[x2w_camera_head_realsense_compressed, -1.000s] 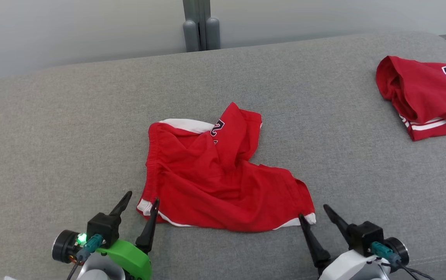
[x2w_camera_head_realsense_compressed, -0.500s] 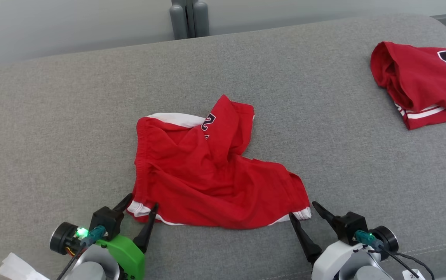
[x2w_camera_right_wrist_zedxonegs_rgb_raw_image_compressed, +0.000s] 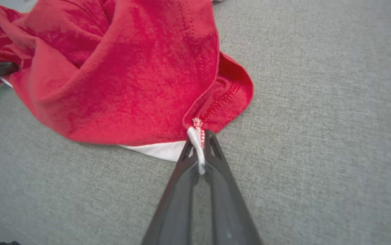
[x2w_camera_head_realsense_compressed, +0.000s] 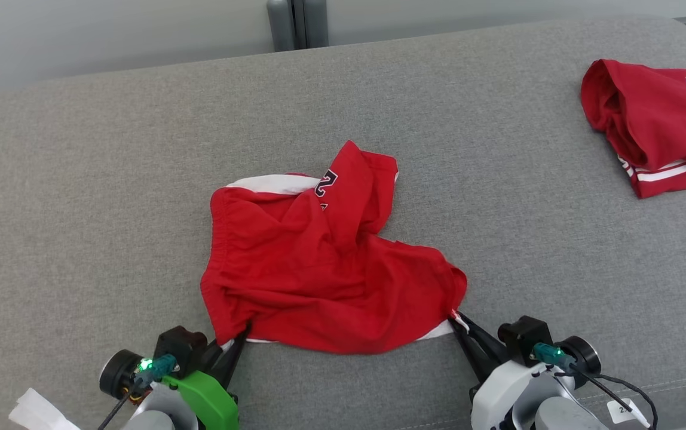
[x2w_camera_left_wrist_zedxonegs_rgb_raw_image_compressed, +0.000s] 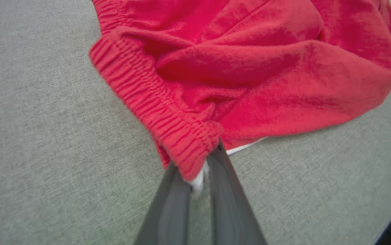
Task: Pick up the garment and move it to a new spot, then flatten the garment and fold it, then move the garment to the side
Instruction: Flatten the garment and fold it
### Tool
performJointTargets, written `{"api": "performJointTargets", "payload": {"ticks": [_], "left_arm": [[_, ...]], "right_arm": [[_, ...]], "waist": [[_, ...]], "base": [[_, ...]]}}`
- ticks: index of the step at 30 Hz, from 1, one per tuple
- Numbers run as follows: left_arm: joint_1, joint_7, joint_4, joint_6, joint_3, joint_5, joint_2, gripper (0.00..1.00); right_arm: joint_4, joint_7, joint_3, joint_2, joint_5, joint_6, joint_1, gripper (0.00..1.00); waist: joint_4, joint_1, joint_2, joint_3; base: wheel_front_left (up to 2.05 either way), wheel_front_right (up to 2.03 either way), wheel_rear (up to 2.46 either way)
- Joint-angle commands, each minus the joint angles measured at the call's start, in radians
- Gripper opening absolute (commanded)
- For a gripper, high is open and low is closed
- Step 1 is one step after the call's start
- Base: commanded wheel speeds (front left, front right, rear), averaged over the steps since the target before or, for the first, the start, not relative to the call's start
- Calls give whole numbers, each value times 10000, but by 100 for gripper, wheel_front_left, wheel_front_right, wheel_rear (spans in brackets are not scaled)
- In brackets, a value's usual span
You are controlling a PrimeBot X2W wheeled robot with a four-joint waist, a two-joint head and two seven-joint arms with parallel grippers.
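At the middle of the grey cushion (x2w_camera_head_realsense_compressed: 498, 179), we grip the red garment (x2w_camera_head_realsense_compressed: 325, 269) with both jaws closed, left gripper (x2w_camera_head_realsense_compressed: 232, 341) on its elastic corner, right gripper (x2w_camera_head_realsense_compressed: 456, 318) on its white-trimmed seam.

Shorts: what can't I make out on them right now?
- Head view: the number on the shorts is half buried in a fold.
- Head view: the other red garment runs off the right edge.
- Left wrist view: blur hides how many layers the left end effector grips.
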Motion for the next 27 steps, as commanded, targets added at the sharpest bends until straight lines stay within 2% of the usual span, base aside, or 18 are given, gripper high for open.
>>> {"api": "performJointTargets", "payload": {"ticks": [1, 8, 14, 21, 27], "left_arm": [[4, -1, -199, -2, -6, -282, 62, 0], [120, -1, -1544, -2, 238, -1201, 360, 0], [-633, 187, -2802, -2, 393, -1913, 706, 0], [-3006, 1368, -3528, -2, 414, -2637, 1063, 0], [-6304, 2502, -2618, -2, 575, -3630, 1037, 0]], "right_arm": [[-167, -30, -26, -74, 78, -17, -56, 0], [-1478, -29, -561, -422, 100, -17, 234, 0], [-2398, -29, -865, -782, 81, -17, -362, 0], [-2349, 290, -493, -1080, 856, -17, -2597, 0], [-1469, 1226, -499, -740, 2066, -17, -5772, 0]], "waist": [[31, 0, 0, -22], [91, 0, 0, -170], [34, 0, 0, -206], [-49, 0, 0, 422], [-280, 0, 0, 1752]], "base": [[0, 0, 0], [0, 0, 0], [0, 0, 0], [0, 0, 0], [0, 0, 0]]}}
